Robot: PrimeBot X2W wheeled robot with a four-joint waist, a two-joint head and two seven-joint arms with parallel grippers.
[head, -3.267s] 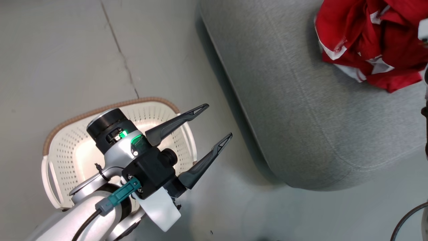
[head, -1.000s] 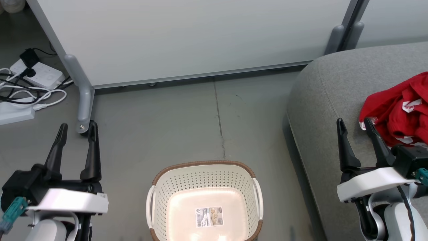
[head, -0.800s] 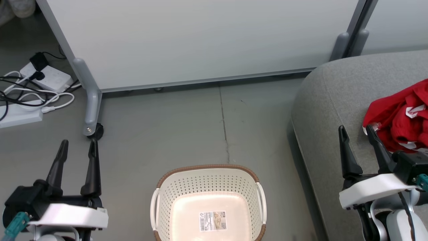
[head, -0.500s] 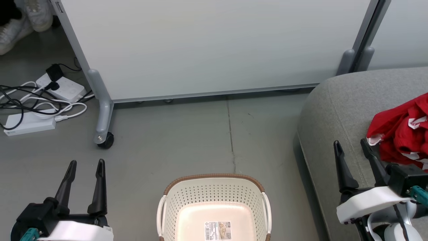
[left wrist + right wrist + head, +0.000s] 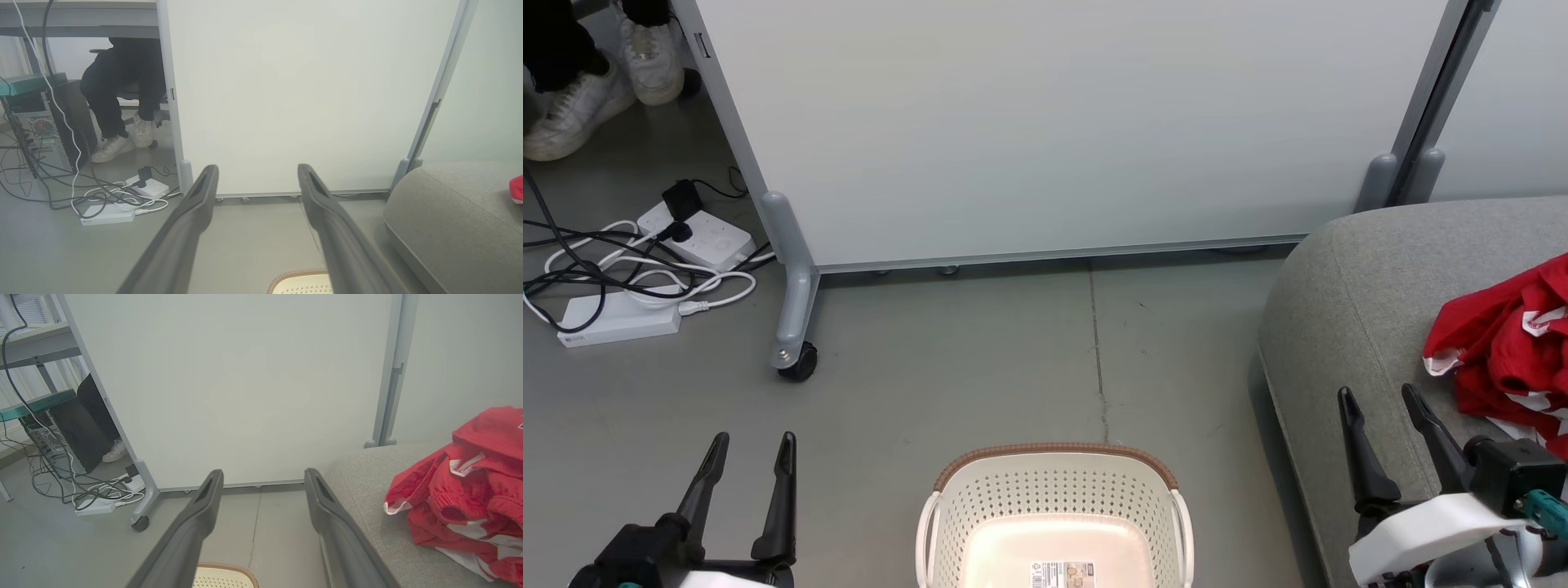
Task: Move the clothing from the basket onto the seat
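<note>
The red clothing (image 5: 1507, 347) with white trim lies crumpled on the grey seat (image 5: 1347, 302) at the right; the right wrist view shows the clothing (image 5: 470, 490) on the seat (image 5: 367, 490) too. The white basket (image 5: 1054, 514) with a brown rim stands on the floor at the bottom centre, holding only a barcode sticker. My left gripper (image 5: 752, 445) is open at the lower left, above bare floor. My right gripper (image 5: 1376, 396) is open at the lower right, over the seat's left edge, just left of the clothing. Both hold nothing.
A white partition panel (image 5: 1045, 122) on wheeled grey legs (image 5: 792, 327) stands behind the basket. Power strips and tangled cables (image 5: 629, 278) lie on the floor at the left. A person's white shoes (image 5: 580, 90) are at the top left, beside a computer tower (image 5: 45, 130).
The camera has tilted up, so the basket, seat and both grippers sit lower in the head view and more of the partition shows. My left gripper has stayed open and my right has opened; both are empty.
</note>
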